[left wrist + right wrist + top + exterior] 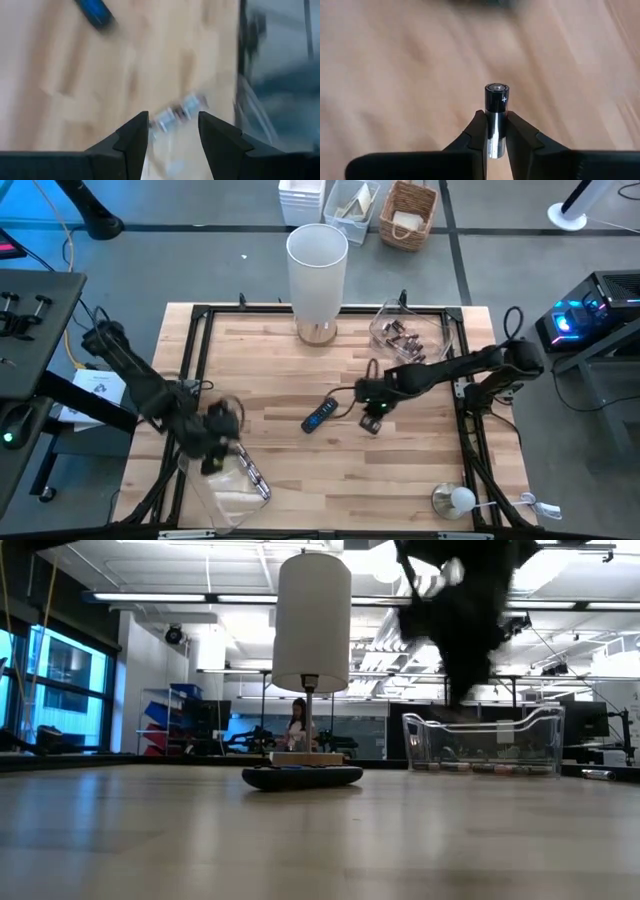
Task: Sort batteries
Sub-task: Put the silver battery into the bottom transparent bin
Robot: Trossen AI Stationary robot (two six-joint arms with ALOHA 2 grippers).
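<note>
My right gripper (495,116) is shut on one battery (497,97), black at its plus end and silvery below. In the high view it hangs at mid-table (372,418), just right of a black remote (322,415). My left gripper (172,120) stands open above a clear container (232,485) at the near left. Several batteries (177,112) lie in that container, blurred, and nothing is between the fingers. More batteries (398,335) lie in a clear bin (425,330) at the far right. My right gripper pinches the battery's silvery body (495,132) between its two fingers (476,131). The fingers come from above, pointing steeply down. The black plus end (497,90) sticks out past the fingertips, its end face turned up toward the wrist camera. The battery looks lifted clear of the wood.
A tall white cylinder on a wooden foot (317,270) stands at the far middle. The remote (302,777) lies flat at mid-table. A small round white object (455,500) sits at the near right. Black frame rails (195,360) edge the wooden top.
</note>
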